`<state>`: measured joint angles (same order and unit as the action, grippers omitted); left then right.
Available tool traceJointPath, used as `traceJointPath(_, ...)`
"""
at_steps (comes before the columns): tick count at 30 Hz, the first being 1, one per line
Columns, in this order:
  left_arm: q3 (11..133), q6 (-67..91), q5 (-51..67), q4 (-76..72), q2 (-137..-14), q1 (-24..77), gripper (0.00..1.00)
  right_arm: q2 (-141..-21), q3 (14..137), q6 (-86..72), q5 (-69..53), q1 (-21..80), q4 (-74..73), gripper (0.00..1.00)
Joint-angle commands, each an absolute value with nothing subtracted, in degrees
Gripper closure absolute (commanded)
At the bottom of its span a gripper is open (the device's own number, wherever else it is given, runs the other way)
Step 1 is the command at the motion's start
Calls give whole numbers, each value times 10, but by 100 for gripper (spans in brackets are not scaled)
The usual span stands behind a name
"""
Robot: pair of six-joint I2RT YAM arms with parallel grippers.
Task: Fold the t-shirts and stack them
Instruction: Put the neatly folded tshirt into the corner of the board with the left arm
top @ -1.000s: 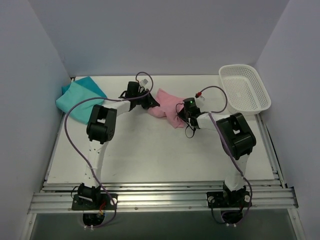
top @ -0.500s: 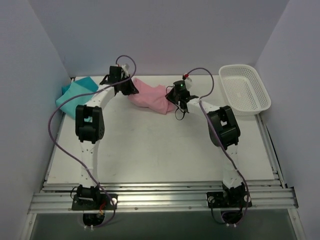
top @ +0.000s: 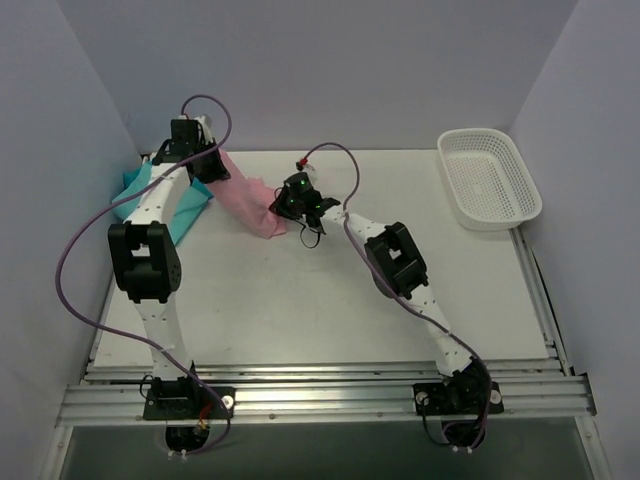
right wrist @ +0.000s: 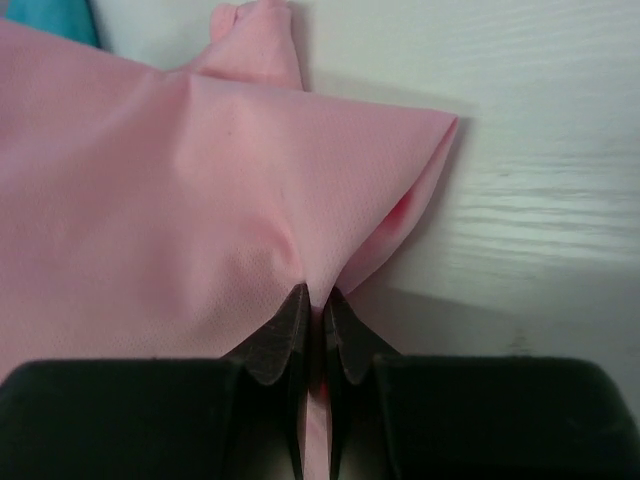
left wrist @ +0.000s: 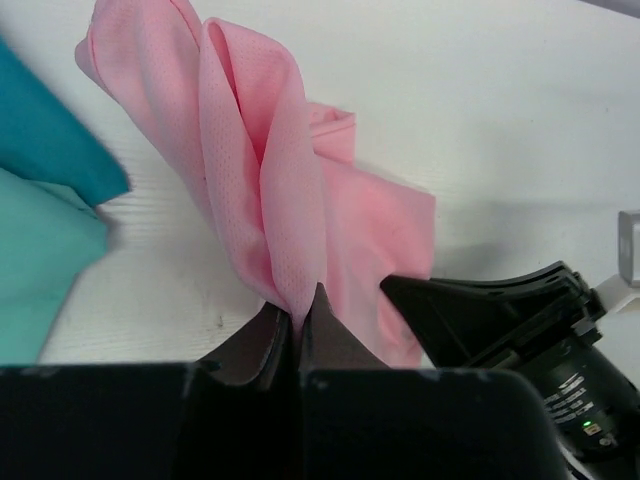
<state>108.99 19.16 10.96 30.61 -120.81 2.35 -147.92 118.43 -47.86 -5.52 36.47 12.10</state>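
Observation:
A light pink t-shirt (top: 248, 196) hangs bunched between both grippers at the back left of the table. My left gripper (top: 205, 165) is shut on its upper fold (left wrist: 290, 250), above the teal t-shirt. My right gripper (top: 287, 207) is shut on the pink shirt's lower right corner (right wrist: 330, 230). The teal t-shirt (top: 165, 205) lies folded flat at the far left, partly under the left arm, and shows as teal cloth (left wrist: 40, 230) at the left of the left wrist view.
A white mesh basket (top: 489, 178) stands at the back right of the table. The left wall rises close beside the teal shirt. Purple cables loop over both arms. Bare white tabletop (top: 330, 300) spreads across the middle and front.
Both arms have carried the pink t-shirt leftward from the table's middle back to beside the teal t-shirt. Both grips stayed shut on the cloth.

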Motion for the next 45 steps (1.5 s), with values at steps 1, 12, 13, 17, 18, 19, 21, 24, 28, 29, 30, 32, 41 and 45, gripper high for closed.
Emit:
traceJointPath(1, 1092, 177, 88, 311, -1168, 10, 98, -1494, 1245, -480, -73, 379, 111, 100)
traceJointPath(12, 1080, 138, 47, 301, -1154, -54, 98, -1597, 1374, -509, -116, 420, 156, 100)
traceJointPath(13, 1091, 136, 40, 308, -1159, -60, 98, -1603, 1374, -511, -122, 424, 163, 100)
traceJointPath(17, 1101, 136, 47, 299, -1177, -94, 98, -1575, 1304, -508, -129, 420, 212, 84)
traceJointPath(18, 1102, 136, 46, 297, -1180, -107, 98, -1565, 1281, -505, -129, 419, 227, 72)
traceJointPath(19, 1103, 133, 45, 294, -1183, -113, 98, -1544, 1233, -504, -129, 417, 242, 58)
traceJointPath(21, 1103, 129, 36, 291, -1188, -134, 98, -1528, 1195, -503, -134, 412, 282, 17)
traceJointPath(24, 1098, 139, 39, 277, -1194, -166, 98, -1517, 1165, -496, -145, 408, 295, 0)
traceJointPath(28, 1092, 165, 47, 258, -1201, -196, 98, -1502, 1129, -491, -152, 408, 324, 0)
traceJointPath(29, 1092, 169, 41, 257, -1205, -200, 98, -1499, 1110, -496, -151, 409, 330, 0)
traceJointPath(30, 1092, 171, 36, 256, -1207, -203, 98, -1499, 1104, -499, -152, 409, 337, 0)
traceJointPath(32, 1098, 172, 21, 258, -1211, -209, 98, -1503, 1097, -508, -161, 410, 358, 0)
traceJointPath(41, 1120, 218, -144, 309, -1236, -229, 9, -1493, 1064, -495, -166, 422, 373, 0)
traceJointPath(45, 1137, 307, -247, 406, -1247, -259, 6, -1462, 1029, -489, -163, 422, 390, 0)
